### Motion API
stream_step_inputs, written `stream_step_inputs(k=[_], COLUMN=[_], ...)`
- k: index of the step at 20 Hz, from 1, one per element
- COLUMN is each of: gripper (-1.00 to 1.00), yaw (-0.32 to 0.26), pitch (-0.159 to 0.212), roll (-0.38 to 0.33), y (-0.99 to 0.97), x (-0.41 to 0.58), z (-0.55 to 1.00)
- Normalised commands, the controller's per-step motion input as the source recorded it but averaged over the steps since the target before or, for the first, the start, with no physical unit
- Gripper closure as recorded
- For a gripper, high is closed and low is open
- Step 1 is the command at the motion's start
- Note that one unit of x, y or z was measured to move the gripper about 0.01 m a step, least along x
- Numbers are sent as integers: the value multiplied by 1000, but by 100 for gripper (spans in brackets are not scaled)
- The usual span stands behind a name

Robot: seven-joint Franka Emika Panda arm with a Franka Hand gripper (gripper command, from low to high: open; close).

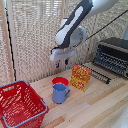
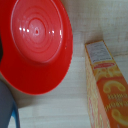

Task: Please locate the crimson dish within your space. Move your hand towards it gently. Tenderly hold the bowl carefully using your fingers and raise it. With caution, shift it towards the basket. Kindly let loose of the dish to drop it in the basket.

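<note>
Over on the exterior view's left sits the basket [image 1: 20,102], well apart from the crimson dish [image 1: 60,81], which rests on the table just behind the blue mug [image 1: 60,93]. The hand [image 1: 61,63] hangs almost straight above the dish, holding nothing; its fingers stand wide open.

Glossy smooth plastic bowl [image 2: 35,45]; pale wood table [image 1: 95,107]; lattice plastic basket [image 1: 20,102].

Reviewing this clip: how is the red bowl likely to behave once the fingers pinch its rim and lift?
The red bowl looks like smooth, glossy plastic in the wrist view, so probably light, stiff and somewhat slippery. The blue mug sits right against it, so it may get nudged. The gripper hangs above the bowl.
</note>
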Motion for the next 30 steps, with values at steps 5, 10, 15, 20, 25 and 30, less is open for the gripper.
stream_step_inputs(k=[5,10,15,20,25,30], gripper=[-100,-100,100,100,100,100], yaw=[113,185,164,132,66,5], pitch=[134,62,64,79,56,37], roll=[-16,-23,-42,-19,-20,-23], y=[-144,-147,-45,-1,0,18], x=[26,173,158,160,86,13], z=[-398,-318,-213,-137,-114,-81])
